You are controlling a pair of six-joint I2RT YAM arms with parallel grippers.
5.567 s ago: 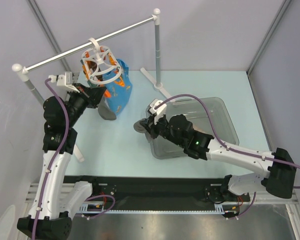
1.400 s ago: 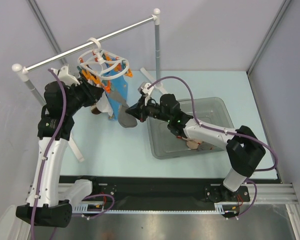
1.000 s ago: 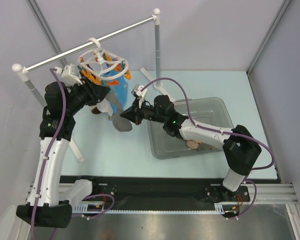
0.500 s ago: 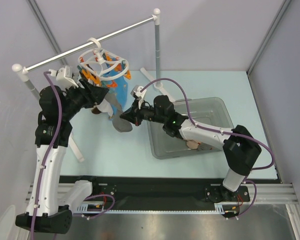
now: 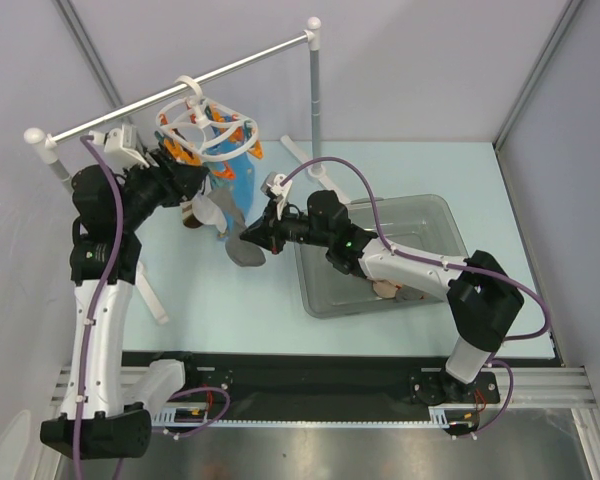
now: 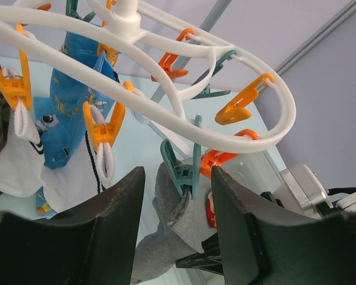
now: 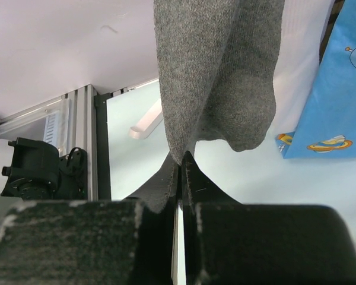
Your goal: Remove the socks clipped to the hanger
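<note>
The white ring hanger [image 5: 205,130] hangs from the rail, also in the left wrist view [image 6: 184,65]. A grey sock [image 5: 242,245] hangs from a teal clip [image 6: 187,178]. My left gripper [image 6: 178,196] is open, its jaws either side of that clip and the sock's top; it sits under the ring [image 5: 185,180]. My right gripper [image 7: 182,157] is shut on the grey sock's [image 7: 219,77] lower edge, left of the bin [image 5: 252,240]. A white sock [image 6: 12,172] hangs from an orange clip. A brown striped sock [image 5: 190,215] hangs beside it.
A bright blue printed cloth [image 5: 242,175] hangs on the hanger behind the socks. A clear bin [image 5: 450,230] at the right holds loose socks [image 5: 390,290]. The long white rail [image 5: 250,57] rests on two posts; the right post [image 5: 315,100] stands behind the bin.
My right gripper left the bin, reached left and closed on the grey sock's lower end. My left gripper opened under the ring and now straddles the teal clip.
</note>
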